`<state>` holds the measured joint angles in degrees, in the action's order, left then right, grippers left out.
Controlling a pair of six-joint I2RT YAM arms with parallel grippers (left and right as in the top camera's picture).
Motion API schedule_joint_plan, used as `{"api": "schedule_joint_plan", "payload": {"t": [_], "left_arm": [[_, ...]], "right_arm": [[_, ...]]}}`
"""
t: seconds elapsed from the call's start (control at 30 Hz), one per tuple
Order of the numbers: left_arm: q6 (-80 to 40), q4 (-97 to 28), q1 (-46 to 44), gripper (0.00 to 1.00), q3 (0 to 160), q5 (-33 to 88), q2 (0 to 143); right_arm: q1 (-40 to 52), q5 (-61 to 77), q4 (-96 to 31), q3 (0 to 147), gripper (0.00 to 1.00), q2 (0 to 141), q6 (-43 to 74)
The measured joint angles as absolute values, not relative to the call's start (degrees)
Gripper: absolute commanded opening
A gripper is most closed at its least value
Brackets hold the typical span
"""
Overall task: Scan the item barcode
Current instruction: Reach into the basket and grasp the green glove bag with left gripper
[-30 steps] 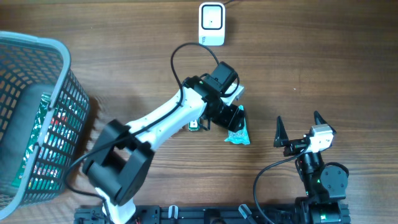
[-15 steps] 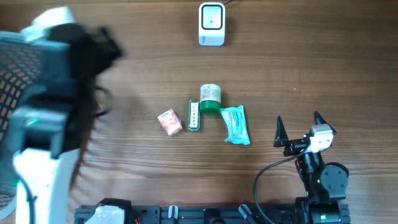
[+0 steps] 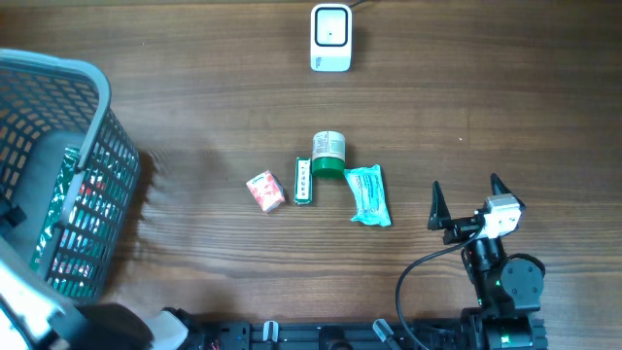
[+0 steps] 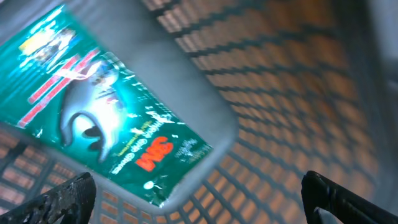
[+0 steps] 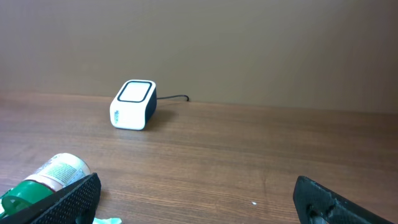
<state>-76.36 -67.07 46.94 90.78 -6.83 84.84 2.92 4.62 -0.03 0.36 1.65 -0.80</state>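
Overhead: 1 white scanner (image 3: 330, 37) at desk's far edge, 4 pcs mid-desk (small box (image 3: 264, 191), slim box (image 3: 303, 181), round bottle (image 3: 328, 156), crinkly teal packet (image 3: 368, 195)), 1 mesh basket (image 3: 58, 185) at left edge; left arm (image 3: 24, 301), earlier over them, now by basket; right gripper (image 3: 466, 204) fingers apart. Left wrist: left gripper (image 4: 198, 186) fingers wide apart above glossy green packet (image 4: 106, 118) in basket (image 4: 286, 81). Right wrist: scanner (image 5: 132, 104), bottle (image 5: 46, 180) ahead.

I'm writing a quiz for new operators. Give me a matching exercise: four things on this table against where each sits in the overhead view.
Things:
1. barcode scanner
2. mesh basket
3. teal packet
4. small red box

Places:
A. left edge of the view
B. top centre
C. leftmost of the middle row
D. rightmost of the middle row

Pairs: 1-B, 2-A, 3-D, 4-C
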Motion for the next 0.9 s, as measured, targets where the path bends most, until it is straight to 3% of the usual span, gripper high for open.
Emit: {"api": "schedule_joint_plan", "payload": {"t": [0.13,0.37,0.63,0.77,0.8,0.9], "left_arm": [[-87.15,-71.20,50.22,1.00,90.80,-3.51,95.24],[-90.56,-69.17,49.71,1.00,87.00,-1.54,111.13],[-90.32,-55.86,45.60,0.98,76.27,-4.16,110.87],[-89.08,-48.45,42.17,0.08,68.49,-9.58,106.56],[-89.01,-45.69,41.82,0.04,66.65,-10.41,105.49],[-89.10,-34.54,41.28,0.04,61.78,-12.78,103.61]], "right_arm": [[2.92,4.62,-0.03,0.36,1.00,1.65,-0.80],[2.92,4.62,-0.03,0.36,1.00,1.65,-0.80],[2.92,4.62,-0.05,0.36,1.00,1.65,-0.80],[2.92,4.62,-0.03,0.36,1.00,1.65,-0.80],[2.92,4.62,-0.05,0.36,1.00,1.65,-0.80],[2.92,4.62,-0.05,0.36,1.00,1.65,-0.80]]}}
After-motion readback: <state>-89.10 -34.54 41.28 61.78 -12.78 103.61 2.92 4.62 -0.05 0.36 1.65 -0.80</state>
